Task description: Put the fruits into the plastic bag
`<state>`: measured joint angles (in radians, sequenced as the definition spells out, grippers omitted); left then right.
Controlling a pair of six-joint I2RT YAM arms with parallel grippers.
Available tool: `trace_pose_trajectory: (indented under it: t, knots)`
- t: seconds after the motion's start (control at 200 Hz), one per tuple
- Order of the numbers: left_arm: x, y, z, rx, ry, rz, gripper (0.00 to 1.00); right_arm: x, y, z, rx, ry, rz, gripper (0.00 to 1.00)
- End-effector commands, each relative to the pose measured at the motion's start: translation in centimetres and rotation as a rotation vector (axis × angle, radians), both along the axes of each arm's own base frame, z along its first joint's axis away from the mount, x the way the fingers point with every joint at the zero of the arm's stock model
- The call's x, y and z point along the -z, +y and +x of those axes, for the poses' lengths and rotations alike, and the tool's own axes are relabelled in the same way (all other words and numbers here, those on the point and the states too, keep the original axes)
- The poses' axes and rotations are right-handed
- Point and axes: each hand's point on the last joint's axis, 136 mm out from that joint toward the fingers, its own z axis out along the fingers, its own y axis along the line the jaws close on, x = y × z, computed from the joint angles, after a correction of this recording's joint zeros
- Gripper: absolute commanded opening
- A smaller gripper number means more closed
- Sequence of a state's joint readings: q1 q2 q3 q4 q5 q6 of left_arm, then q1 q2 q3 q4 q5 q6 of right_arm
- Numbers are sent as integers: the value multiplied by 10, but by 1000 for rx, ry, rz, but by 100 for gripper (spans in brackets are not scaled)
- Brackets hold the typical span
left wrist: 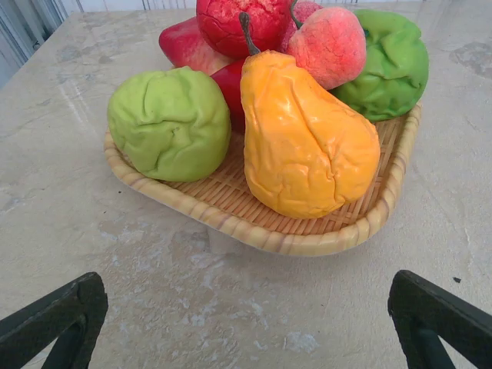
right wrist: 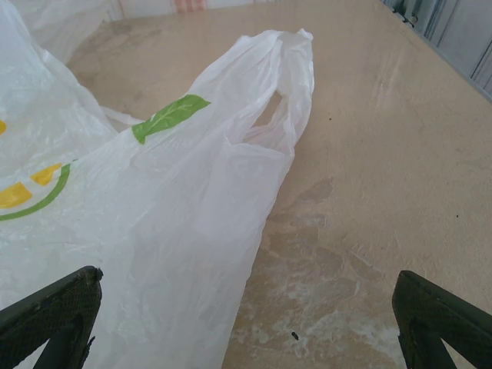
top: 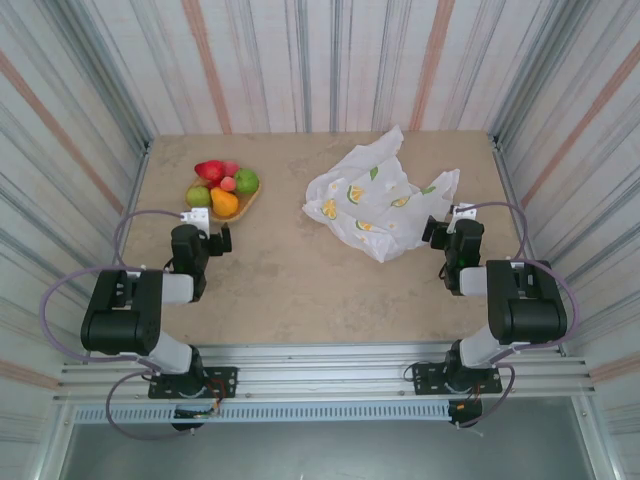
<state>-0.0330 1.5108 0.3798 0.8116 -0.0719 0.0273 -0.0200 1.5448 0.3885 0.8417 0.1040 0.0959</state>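
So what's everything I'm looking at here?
fruits: about six; green, red, pink, orange-yellow; piled in the tray
tray: one, tan woven, far left of the table
plastic bag: one, white with lemon prints, lying far right
table: one, beige
arms: two, black, near edge
left hand: open, facing the tray
right hand: open, facing the bag's handle

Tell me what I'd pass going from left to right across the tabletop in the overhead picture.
First the woven tray piled with fruits → a bare stretch of table → the plastic bag, crumpled, with lemon prints.
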Motion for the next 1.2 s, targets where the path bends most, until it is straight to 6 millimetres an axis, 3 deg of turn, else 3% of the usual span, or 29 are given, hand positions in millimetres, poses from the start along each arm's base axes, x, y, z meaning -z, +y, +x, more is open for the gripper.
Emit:
trace_pose_trajectory:
  t: [0.0,1.192]
  knots:
    - [-9,0,5,-4,-22,17,99,-1,0,0,1,-9,7,99]
    - [-10,1,5,3,-26,6,99,-2,0,1,-4,-11,16,99]
